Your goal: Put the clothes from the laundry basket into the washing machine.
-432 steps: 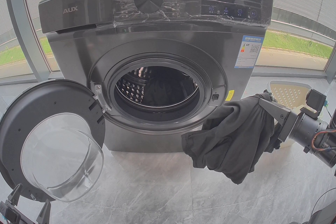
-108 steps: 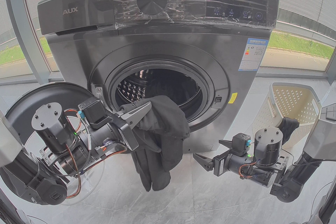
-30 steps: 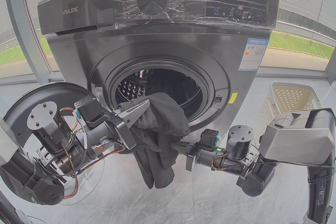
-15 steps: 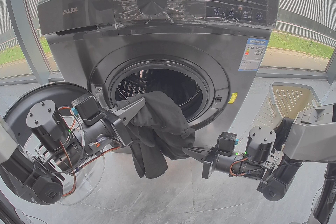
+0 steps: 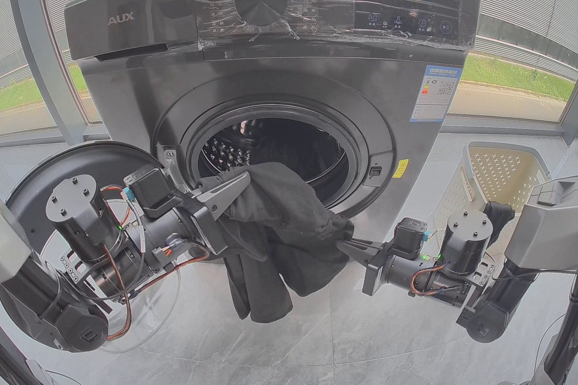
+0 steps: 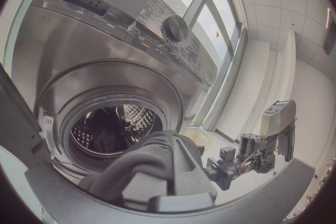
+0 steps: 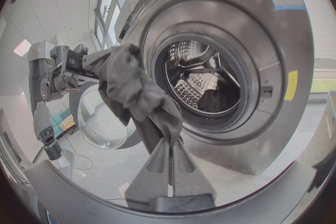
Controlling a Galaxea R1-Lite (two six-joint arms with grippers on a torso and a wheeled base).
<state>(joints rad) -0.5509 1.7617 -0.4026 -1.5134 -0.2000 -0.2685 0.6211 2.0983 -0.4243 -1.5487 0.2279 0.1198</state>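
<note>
A dark garment (image 5: 283,230) hangs in front of the washing machine's (image 5: 271,73) open porthole (image 5: 241,145). My left gripper (image 5: 232,190) is shut on its upper part, level with the porthole's lower rim. My right gripper (image 5: 348,246) is shut on a fold at the garment's right side, pulling it taut. In the right wrist view the fingertips (image 7: 164,146) pinch the cloth (image 7: 133,84). In the left wrist view the garment (image 6: 147,161) drapes over my left gripper (image 6: 168,154). More dark clothing (image 7: 217,97) lies inside the drum. The laundry basket (image 5: 512,163) stands right of the machine with dark cloth (image 5: 498,213) at its rim.
The round glass door (image 5: 66,163) is swung open to the left, behind my left arm. Grey tiled floor (image 5: 337,338) lies bare in front of the machine. Tall windows stand behind it.
My right gripper has closed on the garment's hanging part and drawn it to the right, spreading the cloth. The left gripper has moved across and closed on the garment.
</note>
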